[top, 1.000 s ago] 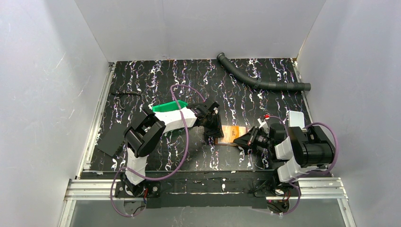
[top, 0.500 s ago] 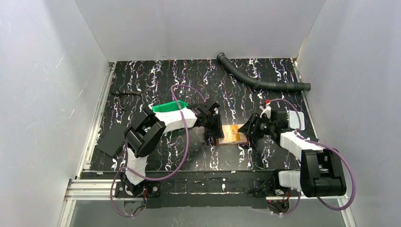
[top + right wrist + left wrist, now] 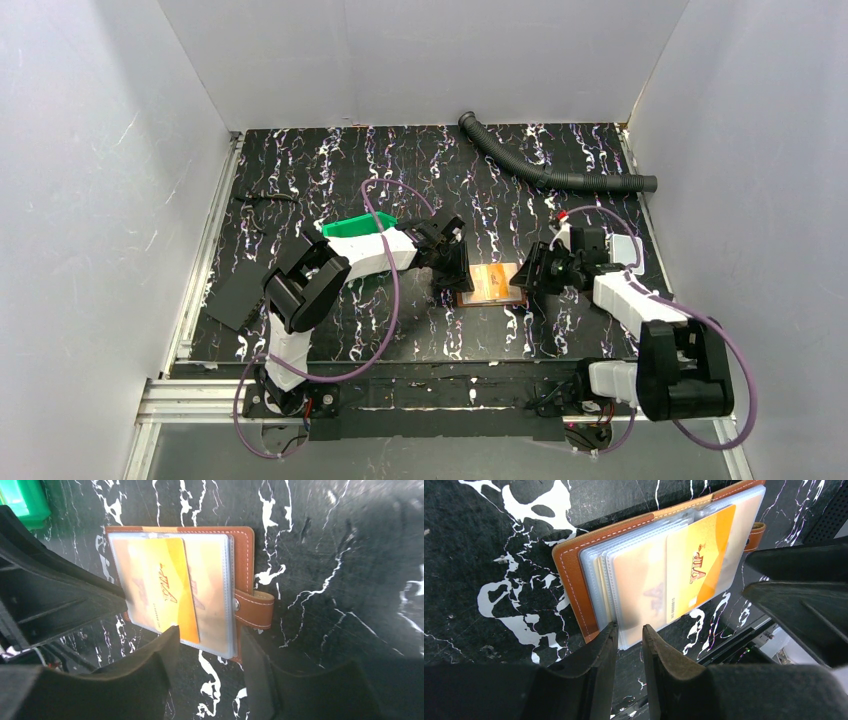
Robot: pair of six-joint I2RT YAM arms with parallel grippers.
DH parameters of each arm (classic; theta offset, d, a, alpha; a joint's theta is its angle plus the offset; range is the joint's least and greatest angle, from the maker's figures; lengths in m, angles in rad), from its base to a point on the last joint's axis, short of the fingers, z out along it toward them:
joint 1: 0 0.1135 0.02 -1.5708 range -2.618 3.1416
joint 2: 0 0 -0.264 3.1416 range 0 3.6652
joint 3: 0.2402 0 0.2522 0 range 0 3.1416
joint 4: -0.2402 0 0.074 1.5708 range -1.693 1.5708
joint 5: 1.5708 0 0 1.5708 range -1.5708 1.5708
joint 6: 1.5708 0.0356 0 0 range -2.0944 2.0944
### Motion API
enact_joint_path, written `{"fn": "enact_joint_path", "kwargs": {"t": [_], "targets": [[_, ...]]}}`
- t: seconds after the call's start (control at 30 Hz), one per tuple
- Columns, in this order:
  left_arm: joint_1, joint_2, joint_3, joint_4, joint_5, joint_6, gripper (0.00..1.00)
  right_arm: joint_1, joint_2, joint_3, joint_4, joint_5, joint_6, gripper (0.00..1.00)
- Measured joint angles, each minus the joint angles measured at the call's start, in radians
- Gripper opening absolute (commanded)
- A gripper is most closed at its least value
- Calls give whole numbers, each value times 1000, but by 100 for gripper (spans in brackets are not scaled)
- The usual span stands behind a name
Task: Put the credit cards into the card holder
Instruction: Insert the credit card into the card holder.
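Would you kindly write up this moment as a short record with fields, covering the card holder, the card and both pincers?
card holder: open, flat on the table between the arms, clear sleeves facing up
snap tab: undone, sticking out at one side
credit card: orange, marked VIP, on the sleeves; how far in is unclear
left pincer: jaws a narrow gap apart at the sleeves' edge; grip unclear
right pincer: open, at the holder's edge near the tab, holding nothing
green bin: beside the left arm
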Motion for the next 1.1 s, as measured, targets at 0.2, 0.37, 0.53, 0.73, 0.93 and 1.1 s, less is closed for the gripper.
{"fn": "enact_joint_path", "kwargs": {"t": [0.2, 0.37, 0.53, 0.73, 0.93, 1.1], "targets": [[0, 0, 0, 1, 0, 0, 25, 21, -79, 68, -29, 12, -31, 42], [0, 0, 0, 2, 0, -1, 25, 29, 26, 62, 45, -60, -1, 42], [0, 0, 0, 2, 0, -1, 25, 30, 84, 42, 96, -94, 16, 43], [0, 0, 0, 2, 1, -1, 25, 30, 125, 11, 178, -129, 33, 42], [0, 0, -1, 3, 0, -1, 19, 29, 164, -12, 269, -182, 75, 39], [0, 0, -3, 2, -3, 0, 18, 30, 181, -42, 352, -217, 132, 37]]}}
